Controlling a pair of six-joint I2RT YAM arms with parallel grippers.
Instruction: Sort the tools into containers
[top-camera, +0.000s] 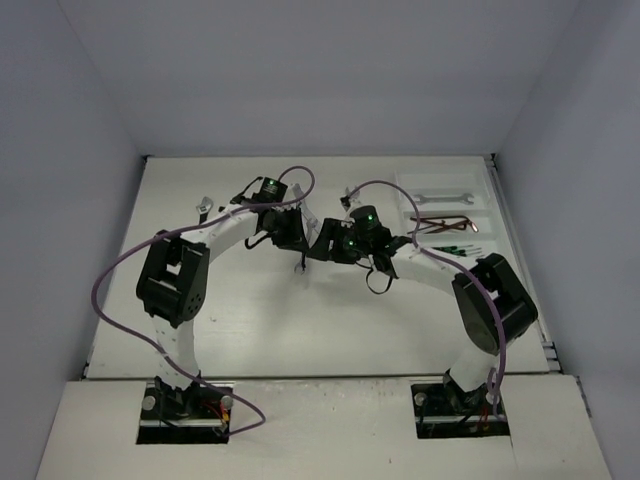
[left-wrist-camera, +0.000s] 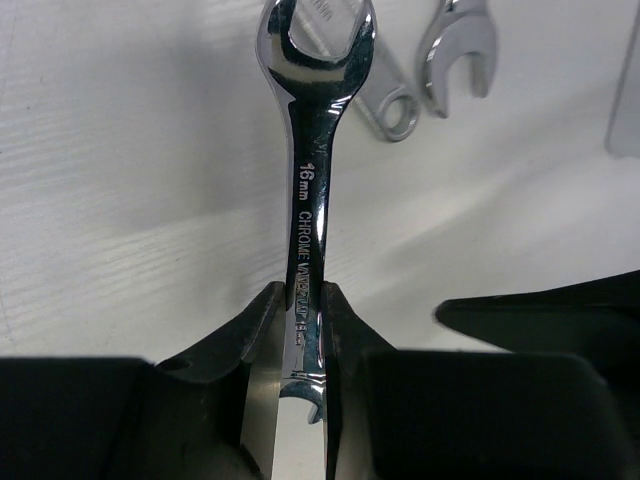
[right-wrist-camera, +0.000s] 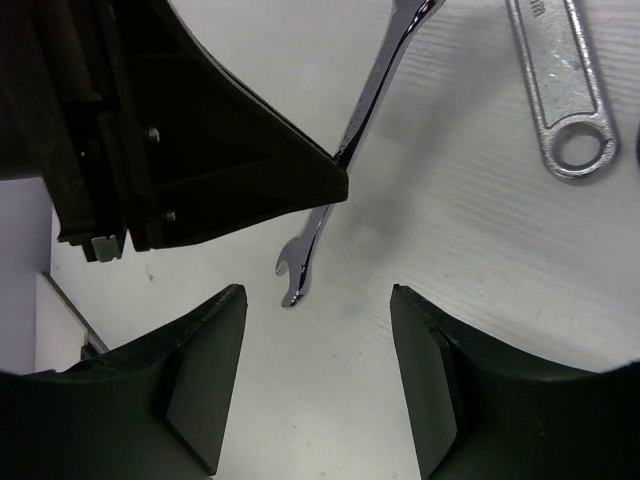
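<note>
My left gripper (left-wrist-camera: 305, 295) is shut on the shaft of a shiny silver 16 mm wrench (left-wrist-camera: 312, 190), which hangs above the table with its lower open end free. In the top view this wrench (top-camera: 298, 264) dangles below the left gripper (top-camera: 293, 240) near the table's middle. The right gripper (right-wrist-camera: 315, 295) stands open just beside it, nothing between its fingers, the wrench's lower end (right-wrist-camera: 300, 270) a little ahead of the jaws. The white tray (top-camera: 480, 210) at the back right holds a silver wrench (top-camera: 445, 197), brown hex keys (top-camera: 447, 225) and green screwdrivers (top-camera: 452, 247) in separate compartments.
Two more silver wrenches (left-wrist-camera: 388, 102) (left-wrist-camera: 460, 48) lie on the table beyond the held one; one of them (right-wrist-camera: 565, 90) shows at the upper right in the right wrist view. A small tool (top-camera: 205, 207) lies at the back left. The left gripper's black body (right-wrist-camera: 200, 150) is close to my right fingers.
</note>
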